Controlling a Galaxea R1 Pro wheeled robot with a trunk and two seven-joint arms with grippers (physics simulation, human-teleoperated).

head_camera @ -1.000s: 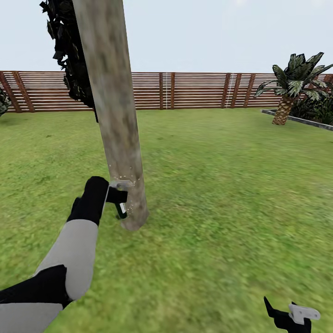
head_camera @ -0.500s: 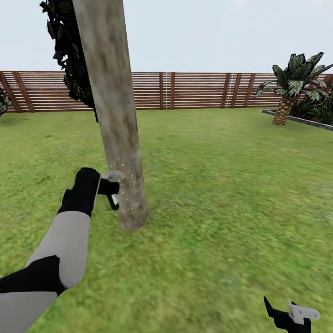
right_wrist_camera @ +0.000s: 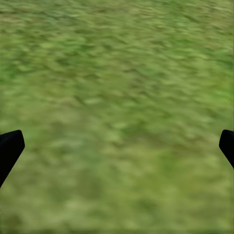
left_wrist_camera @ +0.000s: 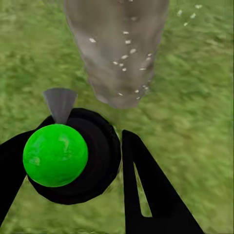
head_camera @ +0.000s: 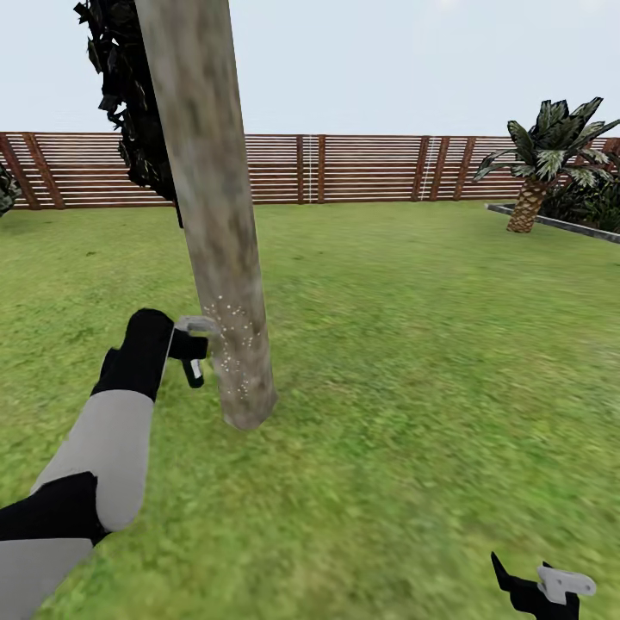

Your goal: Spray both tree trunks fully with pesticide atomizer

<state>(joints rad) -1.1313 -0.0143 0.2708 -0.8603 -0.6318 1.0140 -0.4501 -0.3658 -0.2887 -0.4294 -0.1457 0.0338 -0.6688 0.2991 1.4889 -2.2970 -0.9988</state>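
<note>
**Me:** Atomizer (left_wrist_camera: 66, 158) is clamped between the fingers of my left gripper (head_camera: 191, 349), its grey nozzle aimed at the tree trunk (head_camera: 211, 215) just beside it, low down near the base.

**Partner:** Is anything landing on the bark?

**Me:** Yes. Whitish specks of pesticide (head_camera: 232, 344) dot the lower part of the trunk, and my left wrist view shows them scattered over the bark above the grass (head_camera: 413, 362). Higher up the trunk looks bare, so I judge I am in the middle of spraying this first tree, with much left.

**Partner:** And your other arm?

**Me:** My right gripper (head_camera: 538, 590) hangs low over the lawn, spread wide and holding nothing.

**Partner:** What does the next move call for?

**Me:** Probably lifting the nozzle along the trunk and working round its sides, keeping it close. Only one tall trunk shows, so the other tree likely comes afterwards.
</note>
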